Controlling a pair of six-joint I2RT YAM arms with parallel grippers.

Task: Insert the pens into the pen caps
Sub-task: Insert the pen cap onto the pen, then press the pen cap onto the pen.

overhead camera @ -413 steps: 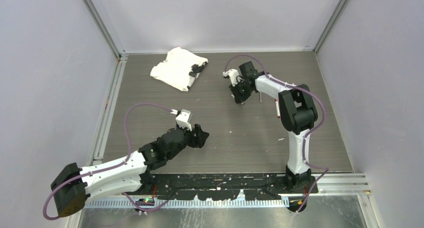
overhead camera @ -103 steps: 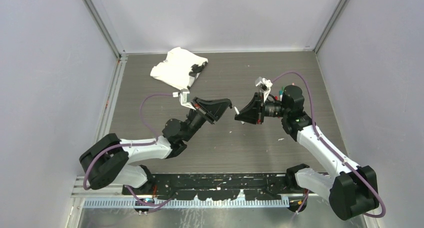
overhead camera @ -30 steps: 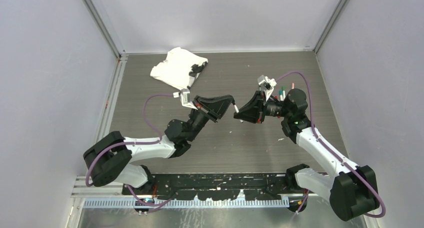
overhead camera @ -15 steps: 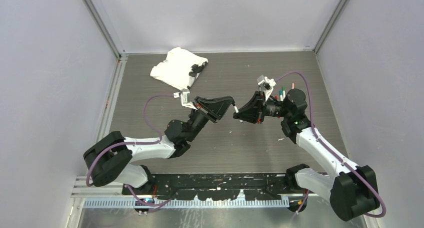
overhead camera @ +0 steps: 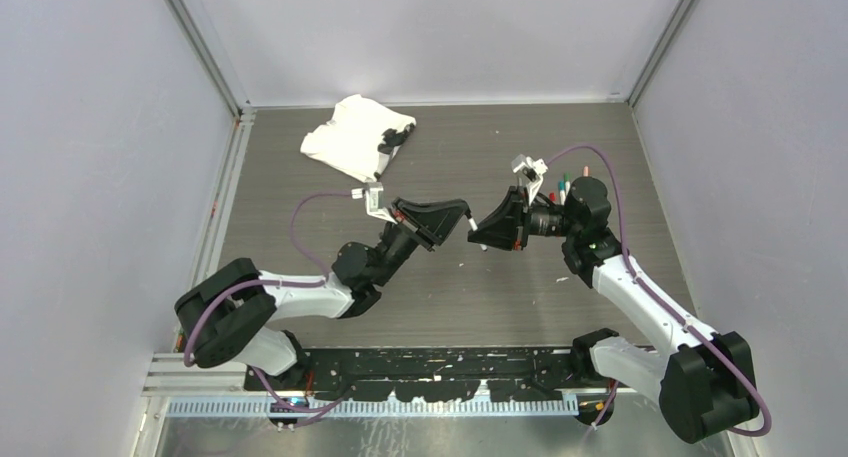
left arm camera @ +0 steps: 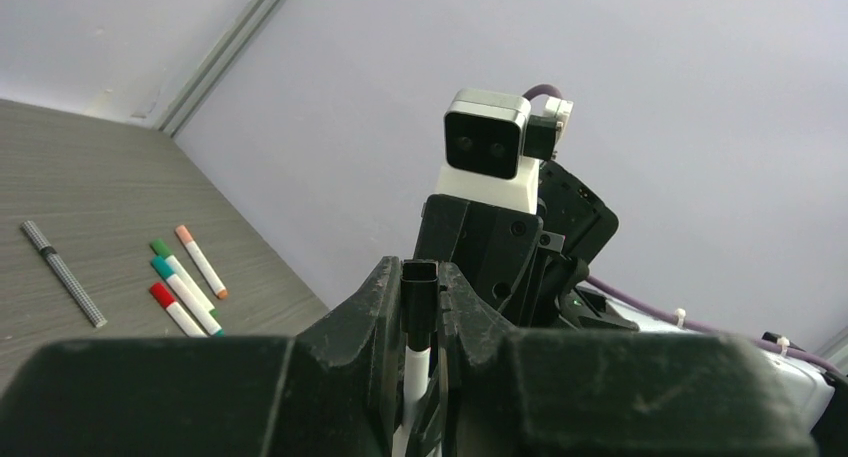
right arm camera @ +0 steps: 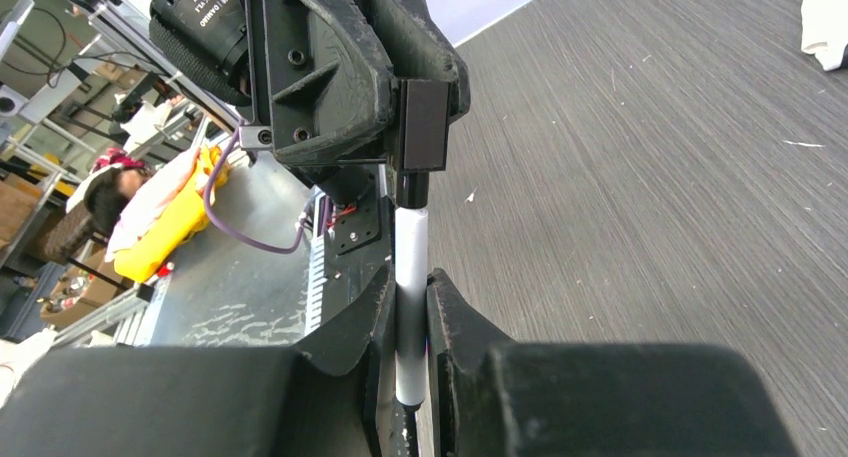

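A grey wood-grain table [overhead camera: 300, 277] fills the cell. Two white-and-black arms lean in from the left and right and meet nose to nose above its middle. A crumpled white cloth [overhead camera: 350, 137] lies at the far left.

The left gripper [overhead camera: 457, 213] is pinched on a stubby black cap [left arm camera: 420, 280]. The right gripper [overhead camera: 479, 232] is pressed tight on the white-barrelled pen [right arm camera: 412, 247], gripping it partway along the barrel.

The pen's long axis runs mostly back to front, slanting a little to the right, across the right jaws. The cap lies just behind the tips of the right jaws, toward the back of the table. The pen's dark tip end meets the cap there, up in the air. I cannot tell whether it is fully seated. To my eye, what remains is a straight push along that axis, and either arm is placed to give it.

At the far right of the table lies a row of white marker pens [left arm camera: 185, 282] with salmon, green, teal and red ends. They look capped. A slim dark grey pen [left arm camera: 62, 272] lies beside them.
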